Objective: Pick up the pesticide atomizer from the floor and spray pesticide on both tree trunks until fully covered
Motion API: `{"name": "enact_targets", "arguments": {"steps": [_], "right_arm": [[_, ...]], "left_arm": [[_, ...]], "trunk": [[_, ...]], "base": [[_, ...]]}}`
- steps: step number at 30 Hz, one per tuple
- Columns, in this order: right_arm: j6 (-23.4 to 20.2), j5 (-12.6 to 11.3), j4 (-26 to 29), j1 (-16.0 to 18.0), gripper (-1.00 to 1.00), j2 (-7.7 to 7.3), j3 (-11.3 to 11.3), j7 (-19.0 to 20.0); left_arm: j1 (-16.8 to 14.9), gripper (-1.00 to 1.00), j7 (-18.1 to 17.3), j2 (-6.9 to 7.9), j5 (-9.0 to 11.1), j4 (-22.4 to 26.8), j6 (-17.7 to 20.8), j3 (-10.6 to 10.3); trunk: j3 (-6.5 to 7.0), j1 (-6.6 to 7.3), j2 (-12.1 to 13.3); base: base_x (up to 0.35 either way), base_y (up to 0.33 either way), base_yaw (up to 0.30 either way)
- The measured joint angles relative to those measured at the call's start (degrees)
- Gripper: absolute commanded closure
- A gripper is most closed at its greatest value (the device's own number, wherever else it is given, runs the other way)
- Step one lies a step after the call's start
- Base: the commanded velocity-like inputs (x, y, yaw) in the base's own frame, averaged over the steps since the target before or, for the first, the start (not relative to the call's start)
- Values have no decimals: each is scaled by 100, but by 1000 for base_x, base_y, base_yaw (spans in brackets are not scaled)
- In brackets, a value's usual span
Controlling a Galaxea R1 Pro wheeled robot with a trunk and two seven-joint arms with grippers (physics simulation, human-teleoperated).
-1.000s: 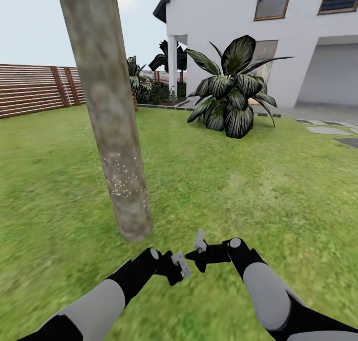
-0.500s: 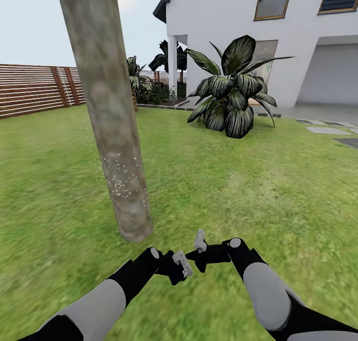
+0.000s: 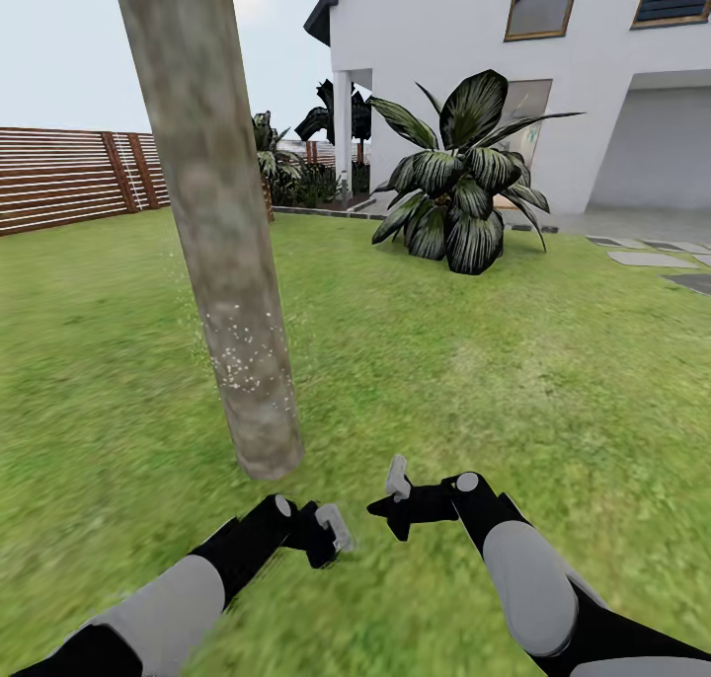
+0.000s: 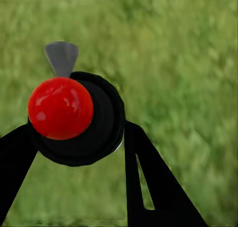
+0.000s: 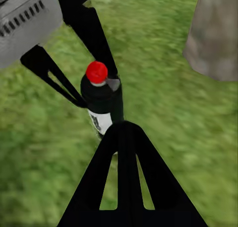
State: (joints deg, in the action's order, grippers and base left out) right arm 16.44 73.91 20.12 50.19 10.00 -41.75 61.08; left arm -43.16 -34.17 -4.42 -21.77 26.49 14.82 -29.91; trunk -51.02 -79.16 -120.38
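Observation:
A thick mottled grey-brown tree trunk point(image 3: 227, 263) stands just ahead and left of my arms, its base also in the right wrist view point(image 5: 213, 33). Whitish pesticide specks point(image 3: 242, 361) dot its lower part. My left gripper point(image 3: 334, 531) hangs low over the grass near the trunk's foot, shut on the pesticide atomizer point(image 4: 74, 117). The atomizer is a small black bottle with a red cap and a white label point(image 5: 101, 100). My right gripper point(image 3: 397, 480) is shut with nothing in it, just right of the left one, its fingers point(image 5: 124, 137) pointing at the bottle.
Green lawn point(image 3: 494, 381) lies all around. A large dark-leaved bush point(image 3: 459, 179) stands ahead to the right before the white house point(image 3: 444, 36). A brown slat fence point(image 3: 69, 174) runs along the far left. Grey stepping stones point(image 3: 647, 258) lie at the far right.
My left arm has drawn back and to the left with the atomizer, widening the gap to the right gripper. The right arm and the trunk have not moved.

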Motion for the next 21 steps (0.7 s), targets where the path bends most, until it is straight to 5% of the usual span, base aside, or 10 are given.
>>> {"name": "enact_targets", "arguments": {"steps": [9,12,14,15,16,18,19,21], "right_arm": [[8,7,44,-4,100,0,-36,-98],[6,13,26,-31,100,-171,-22,-895],[0,7,15,-73,100,-330,-33,-1457],[0,7,15,-173,100,-419,-112,-1754],[2,14,16,-372,100,-518,-470,-2219],[8,11,18,-683,100,-619,-1413,-3120],[12,15,18,-818,-100,-638,-1812,-3507],[20,15,24,-1094,-100,-653,-2153,-3991]], "left_arm": [[5,100,20,1033,68,-250,-301,113],[15,100,118,1190,248,-598,-392,857],[73,100,669,1206,308,-653,-423,1448],[194,100,969,1183,415,-668,-549,1750],[348,100,1176,1142,673,-679,-936,2004],[457,100,1315,1086,1162,-853,-1424,2150],[476,100,1402,1055,1403,-1012,-1539,2170],[489,100,1639,855,1672,-1228,-1629,2179]], "trunk": [[0,0,0],[0,0,0],[0,0,0],[-1,0,0],[-2,0,0],[-1,0,0],[-1,0,0],[-1,0,0]], "base": [[0,0,0],[0,0,0],[0,0,0],[0,0,0],[0,0,0],[0,0,0],[0,0,0],[0,0,0]]}}
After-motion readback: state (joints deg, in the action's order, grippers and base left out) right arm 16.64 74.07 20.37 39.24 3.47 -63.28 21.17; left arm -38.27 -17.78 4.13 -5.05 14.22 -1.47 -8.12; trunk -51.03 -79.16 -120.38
